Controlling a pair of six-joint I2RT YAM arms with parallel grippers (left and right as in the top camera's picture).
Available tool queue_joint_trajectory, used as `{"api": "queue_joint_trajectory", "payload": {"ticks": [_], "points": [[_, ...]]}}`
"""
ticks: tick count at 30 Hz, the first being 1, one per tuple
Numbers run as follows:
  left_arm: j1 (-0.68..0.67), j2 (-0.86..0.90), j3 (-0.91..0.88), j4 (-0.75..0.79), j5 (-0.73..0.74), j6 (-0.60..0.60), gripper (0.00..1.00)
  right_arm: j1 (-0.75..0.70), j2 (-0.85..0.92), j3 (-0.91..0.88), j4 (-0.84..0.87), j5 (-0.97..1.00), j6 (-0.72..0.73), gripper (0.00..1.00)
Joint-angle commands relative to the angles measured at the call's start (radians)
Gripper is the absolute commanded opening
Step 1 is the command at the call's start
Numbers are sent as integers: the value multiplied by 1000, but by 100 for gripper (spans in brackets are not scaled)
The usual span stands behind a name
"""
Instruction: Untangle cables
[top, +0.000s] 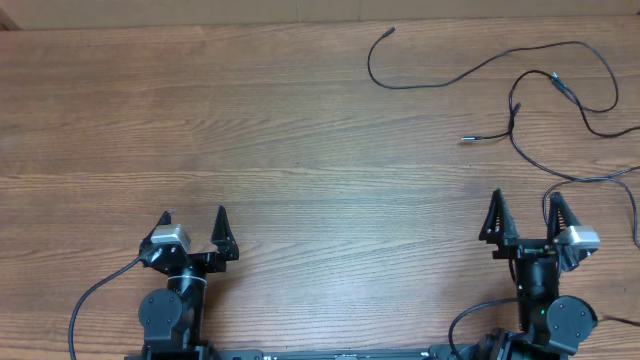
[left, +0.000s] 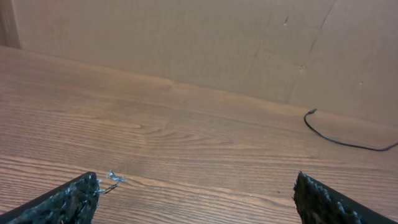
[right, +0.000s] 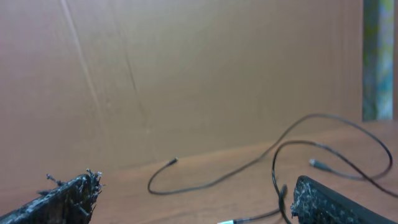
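Two grippers, both at near edge of tabletop (top: 250, 120). Left gripper (top: 194, 214): toward near left corner, fingers spread wide, nothing between them. Right gripper (top: 524, 198): toward near right corner, equally wide, nothing held. Cables (top: 516, 110): thin black cords lying loose toward far right corner, looping and crossing one another. Exact count cannot tell; three plug tips clear from overhead. One strand passes just beside right gripper's fingertips, running to right edge.
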Motion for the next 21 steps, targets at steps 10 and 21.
{"api": "queue_joint_trajectory", "payload": {"ticks": [10, 21], "points": [[5, -11, -3, -1, 6, 12, 99, -4, -25, -11, -191, 18, -57, 100], [5, -11, -3, -1, 6, 12, 100, -3, -25, -11, -191, 14, -195, 100]]}}
